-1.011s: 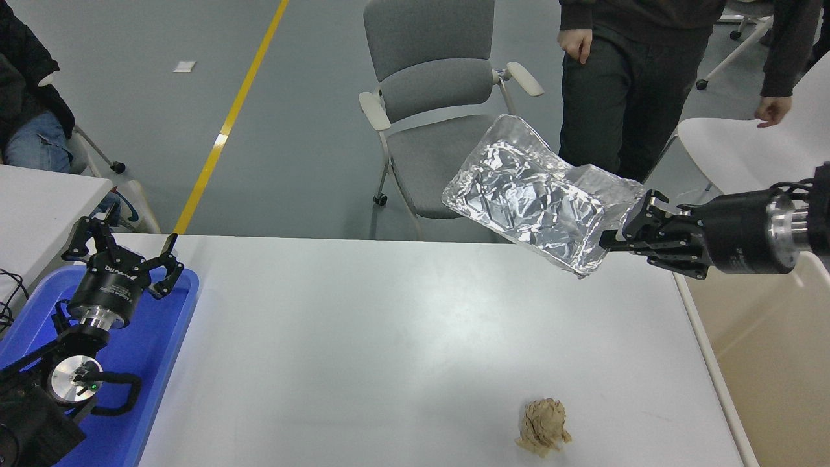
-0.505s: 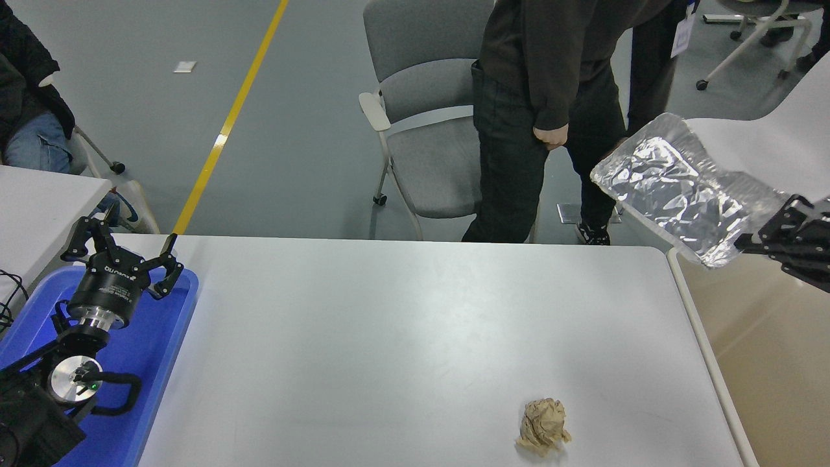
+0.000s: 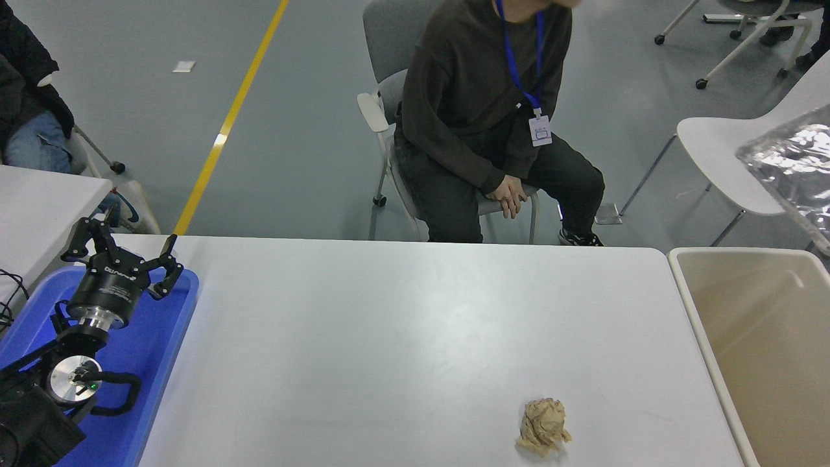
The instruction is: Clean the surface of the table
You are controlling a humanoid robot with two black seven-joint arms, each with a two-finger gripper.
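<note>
- One scrap is all I can see on the table surface [image 3: 402, 337], which fills the middle and lower part of the frame: a crumpled brown paper ball [image 3: 543, 425] near the lower right, well apart from everything else.
- Foil shows at the right edge of the frame, a crinkled silver sheet [image 3: 794, 172] hanging above the far end of the beige bin [image 3: 765, 337]. Whatever holds it is out of view, so I cannot tell how the right tool stands.
- My worry is that the foil is light and stiffly creased; let go off-centre, it could catch the rim, slide off, and land on the floor or on the white chair [image 3: 726, 152] just behind.
- Crumpled paper is soft and springy with loose flaps; a pinch on one flap might tear or slip, and a nudge could roll it off the near edge of the table.
- At the lower left the left tool [image 3: 123, 256] sits parked over a glossy blue tray [image 3: 162, 363], its fingers spread apart and holding nothing.
- A person [image 3: 480, 130] sits on a grey chair at the far side, close to the table edge; a wide swing of an arm there could be a hazard.
- Smooth, matte and pale, the table has rounded corners; the bin is a plain rectangular tub, its inside bare where I can see it.
</note>
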